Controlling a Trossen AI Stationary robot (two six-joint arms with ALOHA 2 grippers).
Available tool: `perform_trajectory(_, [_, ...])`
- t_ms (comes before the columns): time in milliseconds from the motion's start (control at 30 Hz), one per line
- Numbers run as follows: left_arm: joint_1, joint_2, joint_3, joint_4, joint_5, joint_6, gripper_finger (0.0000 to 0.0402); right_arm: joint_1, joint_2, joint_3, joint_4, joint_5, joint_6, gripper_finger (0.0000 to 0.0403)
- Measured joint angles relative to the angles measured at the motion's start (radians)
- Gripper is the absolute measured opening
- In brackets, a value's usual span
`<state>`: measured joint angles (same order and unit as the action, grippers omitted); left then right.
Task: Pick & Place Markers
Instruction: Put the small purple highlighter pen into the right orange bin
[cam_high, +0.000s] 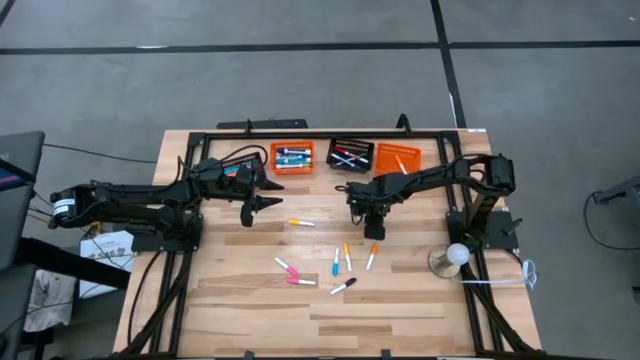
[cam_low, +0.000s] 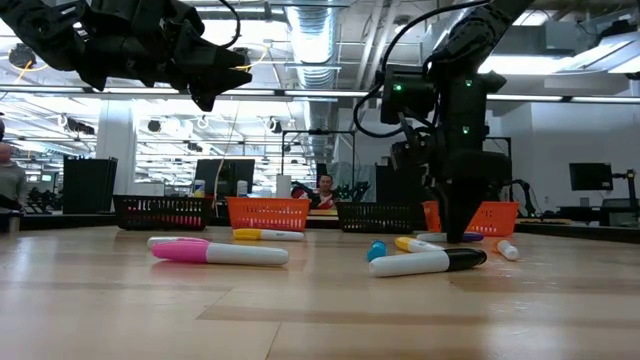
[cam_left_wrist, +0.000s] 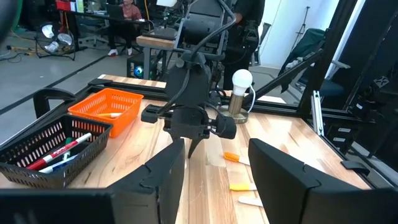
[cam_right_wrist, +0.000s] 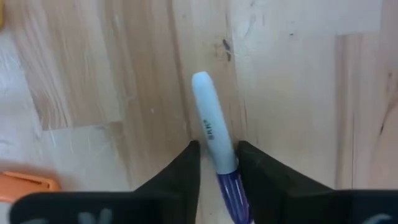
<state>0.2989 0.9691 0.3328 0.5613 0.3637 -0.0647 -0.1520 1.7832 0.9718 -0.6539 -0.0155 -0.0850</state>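
We had the right gripper (cam_right_wrist: 217, 163) down at the counter (cam_high: 420, 300), near the middle and just in front of the baskets, with its jaws closing around a marker (cam_right_wrist: 211, 127). In the right wrist view the two dark jaws stood on either side of the barrel where the white body meets the purple cap, and they looked to be touching or nearly touching it; the marker lay flat on the wood, not yet lifted.

The left gripper (cam_high: 262, 203) hung above the counter to the left of the loose markers, jaws parted and holding nothing.

More markers lay scattered in front: a yellow one (cam_high: 301, 223), two pink ones (cam_high: 293, 274), a blue one (cam_high: 335, 263), two orange ones (cam_high: 371, 257) and a black-capped one (cam_high: 343, 286). Others already sat in the left orange basket (cam_high: 292, 158) and the black basket (cam_high: 350, 155).

We judged the marker light, stiff and smooth, so it could roll or slip. A hold across the barrel near its middle seemed safer than at the cap joint, where it might tilt once raised.
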Motion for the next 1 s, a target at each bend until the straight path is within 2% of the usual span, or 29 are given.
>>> perform_trajectory(200, [0.000, 0.000, 0.000, 0.000, 0.000, 0.000, 0.0177, -0.001, 0.000, -0.001, 0.008, 0.000, 0.060, 0.0052])
perform_trajectory(367, [0.000, 0.000, 0.000, 0.000, 0.000, 0.000, 0.0177, -0.002, 0.002, 0.008, 0.001, -0.003, 0.080, 0.0029])
perform_trajectory(600, [0.000, 0.000, 0.000, 0.000, 0.000, 0.000, 0.0177, -0.008, 0.011, 0.067, -0.022, -0.006, 0.086, 0.0043])
perform_trajectory(767, [0.000, 0.000, 0.000, 0.000, 0.000, 0.000, 0.0177, -0.028, 0.008, 0.112, -0.091, -0.014, 0.086, 0.0036])
perform_trajectory(1000, [0.000, 0.000, 0.000, 0.000, 0.000, 0.000, 0.0177, -0.074, 0.006, 0.200, -0.216, -0.091, 0.056, 0.0043])
